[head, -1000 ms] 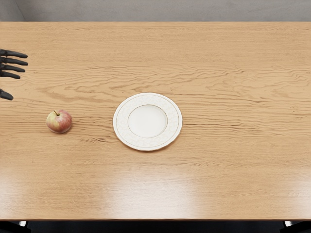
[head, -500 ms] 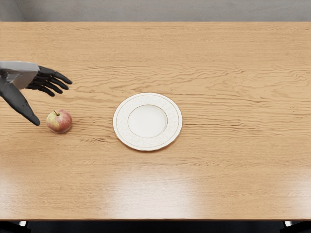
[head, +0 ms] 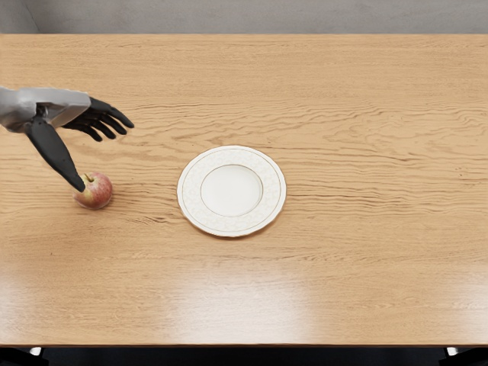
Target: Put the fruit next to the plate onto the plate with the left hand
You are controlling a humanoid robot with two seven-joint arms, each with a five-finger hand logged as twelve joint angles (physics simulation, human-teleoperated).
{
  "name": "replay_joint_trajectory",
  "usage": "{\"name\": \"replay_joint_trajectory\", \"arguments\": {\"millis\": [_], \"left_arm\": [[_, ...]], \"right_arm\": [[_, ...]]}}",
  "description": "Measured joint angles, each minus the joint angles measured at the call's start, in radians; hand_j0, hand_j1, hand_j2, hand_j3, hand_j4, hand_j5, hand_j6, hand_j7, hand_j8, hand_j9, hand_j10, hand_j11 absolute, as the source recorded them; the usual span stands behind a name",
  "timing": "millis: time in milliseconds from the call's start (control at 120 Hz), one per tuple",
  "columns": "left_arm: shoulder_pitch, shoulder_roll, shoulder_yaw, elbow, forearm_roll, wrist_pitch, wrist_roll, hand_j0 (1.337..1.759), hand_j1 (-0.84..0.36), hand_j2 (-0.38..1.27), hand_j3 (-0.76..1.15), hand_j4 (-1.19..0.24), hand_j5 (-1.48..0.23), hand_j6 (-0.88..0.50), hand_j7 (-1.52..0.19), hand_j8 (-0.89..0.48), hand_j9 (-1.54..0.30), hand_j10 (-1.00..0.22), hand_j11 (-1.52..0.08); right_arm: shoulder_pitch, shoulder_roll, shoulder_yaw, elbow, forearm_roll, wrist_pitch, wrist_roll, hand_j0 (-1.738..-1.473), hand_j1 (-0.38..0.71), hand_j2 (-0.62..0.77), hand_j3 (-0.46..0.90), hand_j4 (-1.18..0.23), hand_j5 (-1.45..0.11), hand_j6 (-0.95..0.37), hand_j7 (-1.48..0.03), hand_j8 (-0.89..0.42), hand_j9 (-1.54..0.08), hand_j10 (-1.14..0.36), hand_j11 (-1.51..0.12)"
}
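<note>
1. Head view: the left hand (head: 67, 120) comes in from the left edge, over the wooden table (head: 366, 114).
2. Hand state: wide open and holding nothing. The four fingers (head: 108, 122) are spread and point right; the thumb (head: 57, 151) reaches down toward the apple (head: 96, 192).
3. The thumb tip overlaps the apple's upper left edge. Whether they touch cannot be told.
4. The apple rests on the table, near the plate (head: 192, 191) on its left side, not touching it.
5. The plate is white and sits near the table's middle.
</note>
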Motion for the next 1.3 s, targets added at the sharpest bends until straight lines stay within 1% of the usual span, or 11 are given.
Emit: {"name": "replay_joint_trajectory", "arguments": {"millis": [133,217,350,433,575,642,700,800,883,1117,1300], "left_arm": [[-0.147,-0.090,0.201,-0.032,-0.024,0.186,0.001,1.658,0.06,0.05,0.00,-0.25,-0.32,-0.25,-0.32,-0.25,-0.32,-0.25,-0.32],[-0.201,-0.135,0.323,-0.042,-0.051,0.287,0.001,1.658,0.06,0.05,0.00,-0.25,-0.32,-0.25,-0.32,-0.25,-0.32,-0.25,-0.32],[-0.274,-0.175,0.470,-0.050,-0.100,0.373,0.000,1.658,0.06,0.05,0.00,-0.25,-0.32,-0.25,-0.32,-0.25,-0.32,-0.25,-0.32],[-0.291,-0.200,0.540,-0.052,-0.125,0.406,-0.009,1.658,0.06,0.05,0.00,-0.25,-0.32,-0.25,-0.32,-0.25,-0.32,-0.25,-0.32],[-0.352,-0.262,0.649,-0.054,-0.183,0.436,-0.056,1.658,0.06,0.05,0.00,-0.25,-0.32,-0.25,-0.32,-0.25,-0.32,-0.25,-0.32],[-0.357,-0.279,0.689,-0.054,-0.204,0.462,-0.068,1.658,0.06,0.05,0.00,-0.25,-0.32,-0.25,-0.32,-0.25,-0.32,-0.25,-0.32],[-0.356,-0.279,0.708,-0.054,-0.214,0.477,-0.069,1.658,0.06,0.05,0.00,-0.25,-0.32,-0.25,-0.32,-0.25,-0.32,-0.25,-0.32],[-0.357,-0.285,0.726,-0.053,-0.222,0.491,-0.041,1.658,0.06,0.05,0.00,-0.25,-0.32,-0.25,-0.32,-0.25,-0.32,-0.25,-0.32],[-0.357,-0.299,0.732,-0.052,-0.225,0.509,-0.003,1.658,0.06,0.05,0.00,-0.25,-0.32,-0.25,-0.32,-0.25,-0.32,-0.25,-0.32],[-0.370,-0.420,0.742,-0.051,-0.261,0.608,0.092,1.658,0.06,0.05,0.00,-0.25,-0.32,-0.25,-0.32,-0.25,-0.32,-0.25,-0.32],[-0.350,-0.531,0.768,-0.047,-0.288,0.744,0.145,1.658,0.06,0.05,0.00,-0.25,-0.32,-0.25,-0.32,-0.25,-0.32,-0.25,-0.32]], "right_arm": [[0.000,0.000,0.000,0.000,0.000,0.000,0.000,-1.658,-0.31,-0.01,0.00,-0.04,-0.05,-0.04,-0.05,-0.04,-0.05,-0.04,-0.05],[0.000,0.000,0.000,0.000,0.000,0.000,0.000,-1.658,-0.31,-0.01,0.00,-0.04,-0.05,-0.04,-0.05,-0.04,-0.05,-0.04,-0.05],[0.000,0.000,0.000,0.000,0.000,0.000,0.000,-1.658,-0.31,-0.01,0.00,-0.04,-0.05,-0.04,-0.05,-0.04,-0.05,-0.04,-0.05],[0.000,0.000,0.000,0.000,0.000,0.000,0.000,-1.658,-0.31,-0.01,0.00,-0.04,-0.05,-0.04,-0.05,-0.04,-0.05,-0.04,-0.05],[0.000,0.000,0.000,0.000,0.000,0.000,0.000,-1.658,-0.31,-0.01,0.00,-0.04,-0.05,-0.04,-0.05,-0.04,-0.05,-0.04,-0.05],[0.000,0.000,0.000,0.000,0.000,0.000,0.000,-1.658,-0.31,-0.01,0.00,-0.04,-0.05,-0.04,-0.05,-0.04,-0.05,-0.04,-0.05],[0.000,0.000,0.000,0.000,0.000,0.000,0.000,-1.658,-0.31,-0.01,0.00,-0.04,-0.05,-0.04,-0.05,-0.04,-0.05,-0.04,-0.05],[0.000,0.000,0.000,0.000,0.000,0.000,0.000,-1.658,-0.31,-0.01,0.00,-0.04,-0.05,-0.04,-0.05,-0.04,-0.05,-0.04,-0.05],[0.000,0.000,0.000,0.000,0.000,0.000,0.000,-1.658,-0.31,-0.01,0.00,-0.04,-0.05,-0.04,-0.05,-0.04,-0.05,-0.04,-0.05],[0.000,0.000,0.000,0.000,0.000,0.000,0.000,-1.658,-0.31,-0.01,0.00,-0.04,-0.05,-0.04,-0.05,-0.04,-0.05,-0.04,-0.05],[0.000,0.000,0.000,0.000,0.000,0.000,0.000,-1.658,-0.31,-0.01,0.00,-0.04,-0.05,-0.04,-0.05,-0.04,-0.05,-0.04,-0.05]]}}
